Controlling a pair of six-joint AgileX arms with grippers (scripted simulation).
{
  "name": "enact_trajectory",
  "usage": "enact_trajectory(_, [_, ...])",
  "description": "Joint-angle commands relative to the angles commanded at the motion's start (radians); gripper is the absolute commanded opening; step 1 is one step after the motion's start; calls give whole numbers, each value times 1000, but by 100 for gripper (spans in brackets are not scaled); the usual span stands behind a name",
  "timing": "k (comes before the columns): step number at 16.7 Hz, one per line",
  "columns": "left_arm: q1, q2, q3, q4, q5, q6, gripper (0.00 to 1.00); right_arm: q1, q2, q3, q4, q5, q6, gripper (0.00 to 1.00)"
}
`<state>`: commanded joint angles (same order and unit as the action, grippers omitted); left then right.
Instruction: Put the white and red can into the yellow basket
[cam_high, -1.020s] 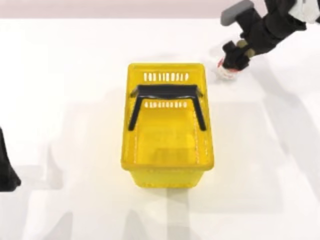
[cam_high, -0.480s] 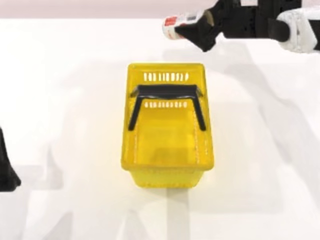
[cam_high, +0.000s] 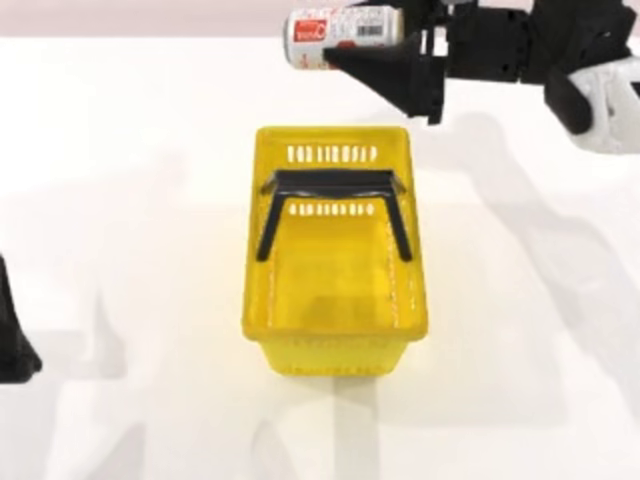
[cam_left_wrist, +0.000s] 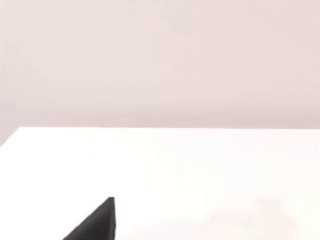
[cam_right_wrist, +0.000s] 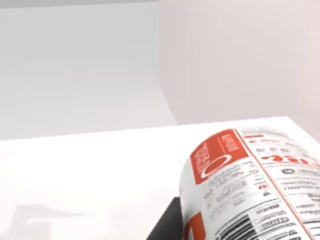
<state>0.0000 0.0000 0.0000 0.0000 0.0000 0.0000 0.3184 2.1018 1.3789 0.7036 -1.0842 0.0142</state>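
Nearest the camera's lower edge, the left gripper (cam_high: 15, 350) sits parked at the table's left side; whether its fingers are apart cannot be told. The yellow basket (cam_high: 335, 340) stands mid-table, handle folded across its far half. Beyond its far rim, the right gripper (cam_high: 385, 55) is clamped on the white and red can (cam_high: 340, 35), held aloft, long axis horizontal, pointing left. The basket lies nearward of the can.
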Motion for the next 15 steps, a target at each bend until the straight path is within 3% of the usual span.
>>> enact_trajectory(3, [0,0,0,0,0,0,100,5,-23,-32,59,-38,19,0])
enact_trajectory(9, [0,0,0,0,0,0,100,1,-3,-33,74,-38,19,0])
enact_trajectory(15, [0,0,0,0,0,0,100,7,166,-96,318,-36,15,0])
